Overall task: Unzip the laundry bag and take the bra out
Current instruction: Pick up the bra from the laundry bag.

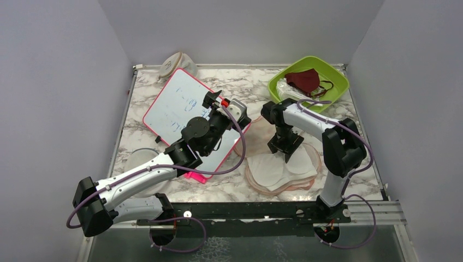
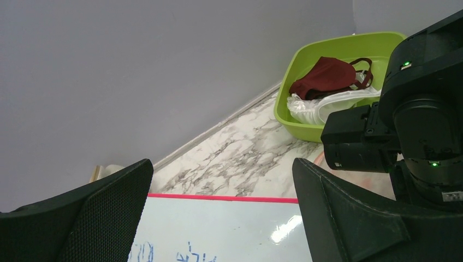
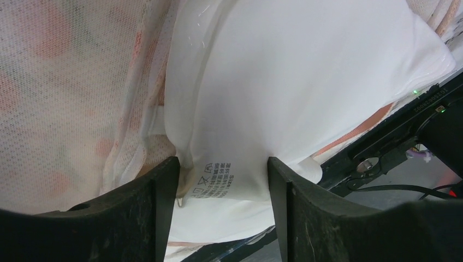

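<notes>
Near the tabletop's (image 1: 229, 188) front edge, the bra (image 3: 306, 93) is being pinched between the right claw's (image 3: 223, 180) fingers inside the opened laundry bag (image 1: 256, 134); the left claw (image 2: 221, 207) is being held wide open above the whiteboard (image 1: 169, 106).

Marble-patterned worktop (image 1: 235, 188), pink-framed whiteboard (image 1: 174, 106) lying flat left of centre with faint blue writing, lime-green bin (image 1: 333, 76) at far right corner holding maroon bra and clear plastic wrapper (image 1: 285, 87), beige rounded fabric item (image 1: 173, 64) against back wall.

Plain pale grey-lilac walls (image 1: 60, 82) enclose three sides of a white marble-patterned table (image 1: 240, 82) (grey veining) — evenly lit, soft shadows.
</notes>
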Tool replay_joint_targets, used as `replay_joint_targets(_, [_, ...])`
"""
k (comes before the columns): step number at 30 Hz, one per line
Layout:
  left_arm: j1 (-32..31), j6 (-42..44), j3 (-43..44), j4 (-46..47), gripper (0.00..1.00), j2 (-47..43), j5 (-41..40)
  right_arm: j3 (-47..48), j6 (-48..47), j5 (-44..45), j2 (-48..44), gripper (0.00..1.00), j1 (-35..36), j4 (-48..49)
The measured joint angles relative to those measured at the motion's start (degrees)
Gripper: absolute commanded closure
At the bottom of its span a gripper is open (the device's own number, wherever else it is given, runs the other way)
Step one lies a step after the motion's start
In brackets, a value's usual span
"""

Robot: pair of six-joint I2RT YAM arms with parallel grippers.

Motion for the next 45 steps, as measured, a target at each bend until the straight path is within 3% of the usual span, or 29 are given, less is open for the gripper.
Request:
replay_joint_targets(5, [0.00, 0.02, -0.02, 0.00, 0.05, 0.00, 0.00, -0.02, 0.39, 0.00, -1.09, 0.59, 0.00, -0.02])
replay_joint_targets(10, [0.00, 0.02, -0.02, 0.00, 0.05, 0.00, 0.00, -0.98, 0.48, -0.22, -1.68, 0.62, 0.04, 0.13])
replay_joint_targets(14, [0.00, 0.02, -0.02, 0.00, 0.05, 0.00, 0.00, -1.40, 0.52, -0.24, -1.79, 0.74, 0.04, 0.11])
replay_joint_targets(19, [0.00, 0.02, -0.02, 0.00, 0.05, 0.00, 0.00, -3.02, 0.94, -0.24, -3.76, 0.80, 0.04, 0.09])
replay_joint_targets(24, [0.00, 0.00, -0.02, 0.00, 0.05, 0.00, 0.00, -4.59, 1.29, -0.28, -6.71, 0.99, 0.07, 0.00])
replay_joint_targets(36, [0.00, 0.02, -0.04, 0.00, 0.06, 0.26, -0.04, -4.81, 0.37, 0.22, -13.97, 0.99, 0.09, -1.33])
replay_joint_targets(45, [-0.11, 0.46, -1.05, 0.48, 0.06, 0.04, -0.66, -3.30, -5.77, 8.83, -26.29, 0.99, 0.09, -1.68])
